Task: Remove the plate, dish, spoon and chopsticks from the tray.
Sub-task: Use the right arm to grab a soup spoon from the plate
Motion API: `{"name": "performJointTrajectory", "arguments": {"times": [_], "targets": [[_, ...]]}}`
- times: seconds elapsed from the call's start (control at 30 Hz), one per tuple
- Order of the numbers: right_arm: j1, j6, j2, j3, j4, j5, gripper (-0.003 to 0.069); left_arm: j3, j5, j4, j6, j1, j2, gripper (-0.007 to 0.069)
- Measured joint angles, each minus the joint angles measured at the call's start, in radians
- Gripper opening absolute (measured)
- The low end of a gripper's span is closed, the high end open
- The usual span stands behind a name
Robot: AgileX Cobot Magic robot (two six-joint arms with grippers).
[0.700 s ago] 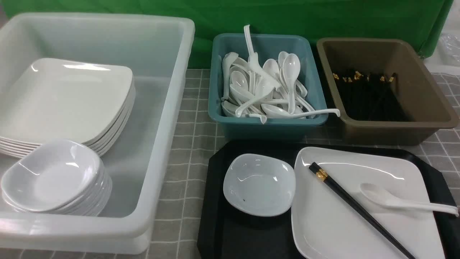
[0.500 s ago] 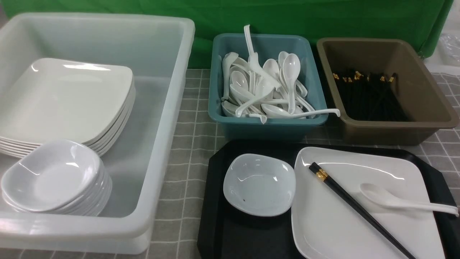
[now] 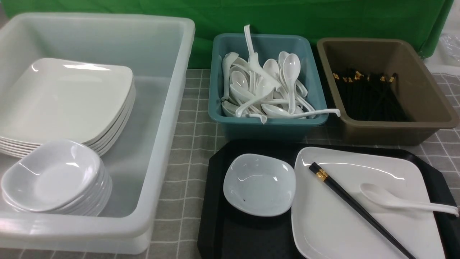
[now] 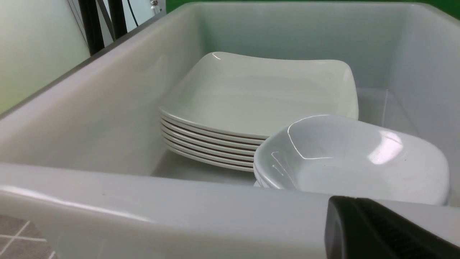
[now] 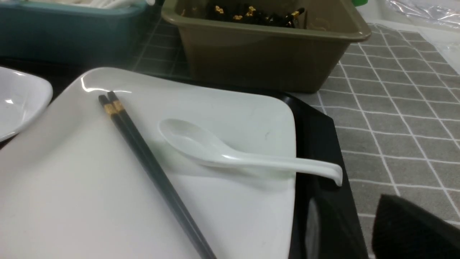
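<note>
The black tray (image 3: 215, 230) sits at the front right of the table. The big white plate (image 3: 334, 230) lies on its right part. The small dish (image 3: 258, 185) lies on its left part, just beside the plate. The black chopsticks (image 3: 354, 204) lie side by side, slanted across the plate, with their gold bands at the far end. The white spoon (image 3: 406, 205) lies on the plate to their right, and its handle pokes out past the plate's right edge.

Behind the tray stand a teal bin (image 3: 266, 127) full of white spoons and a brown bin (image 3: 424, 90) with black chopsticks in it. On the left, a big white tub (image 3: 158, 144) holds a stack of plates (image 3: 72, 97) and a stack of dishes (image 3: 54, 176). A grey checked cloth (image 3: 190, 162) lies under it all.

Only a black bit of the left gripper (image 4: 388, 230) shows, close to the tub's near wall. Its fingers are pressed together. A black bit of the right gripper (image 5: 413, 230) shows near the tray's right edge, and its fingers are partly spread.
</note>
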Motion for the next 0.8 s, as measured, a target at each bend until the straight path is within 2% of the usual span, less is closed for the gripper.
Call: {"name": "performJointTrajectory", "arguments": {"times": [0.13, 0.3, 0.37, 0.47, 0.53, 0.6, 0.7, 0.8], "targets": [[0.009, 0.000, 0.000, 0.000, 0.000, 0.000, 0.0240, 0.000, -0.034, -0.037, -0.024, 0.000, 0.000, 0.0013], [0.010, 0.000, 0.000, 0.000, 0.000, 0.000, 0.0240, 0.000, -0.227, -0.295, -0.183, 0.000, 0.000, 0.0013], [0.010, 0.000, 0.000, 0.000, 0.000, 0.000, 0.0240, 0.000, -0.312, -0.355, -0.234, 0.000, 0.000, 0.0013], [0.010, 0.000, 0.000, 0.000, 0.000, 0.000, 0.0240, 0.000, -0.401, -0.375, -0.333, 0.000, 0.000, 0.0013], [0.010, 0.000, 0.000, 0.000, 0.000, 0.000, 0.0240, -0.050, -0.311, -0.293, -0.433, -0.001, 0.001, 0.0013], [0.010, 0.000, 0.000, 0.000, 0.000, 0.000, 0.0240, -0.148, -0.148, -0.187, -0.437, -0.022, 0.034, 0.0013], [0.010, 0.000, 0.000, 0.000, 0.000, 0.000, 0.0240, -0.336, 0.063, -0.157, -0.278, -0.078, 0.145, 0.0013], [0.010, 0.000, 0.000, 0.000, 0.000, 0.000, 0.0240, -0.457, 0.211, -0.207, -0.096, -0.132, 0.275, 0.0013]]}}
